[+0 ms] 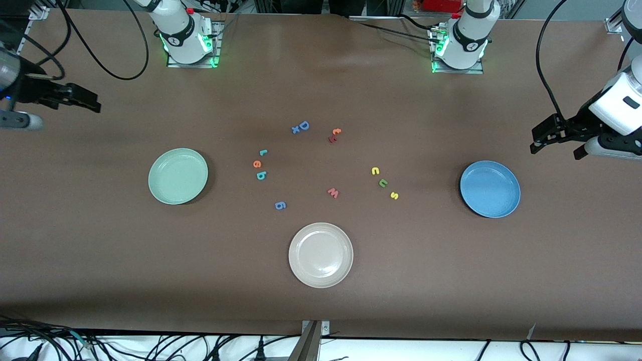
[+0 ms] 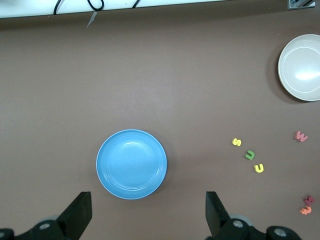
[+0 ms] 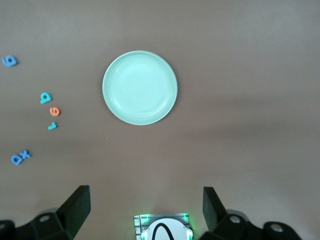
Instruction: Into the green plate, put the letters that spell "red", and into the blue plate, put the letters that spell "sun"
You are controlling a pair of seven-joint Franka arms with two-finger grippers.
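Both plates are bare: the green plate [image 1: 178,176] sits left of centre in the front view, the blue plate [image 1: 490,189] at right. Between them lie the letters that spell "red" [image 1: 258,164] and the letters that spell "sun" [image 1: 384,183]. These foam bits are probably light, soft and thin, best pinched across their edges. The left gripper [image 1: 540,139] and right gripper [image 1: 85,101] are at the frame edges, fingers spread and empty. No brand is readable.

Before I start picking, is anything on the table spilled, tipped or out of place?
Nothing stands out. The green plate, blue plate and beige plate sit flat and hold nothing. The foam letters lie loose on the table between them. Both tools, left and right, are open at the table's ends.
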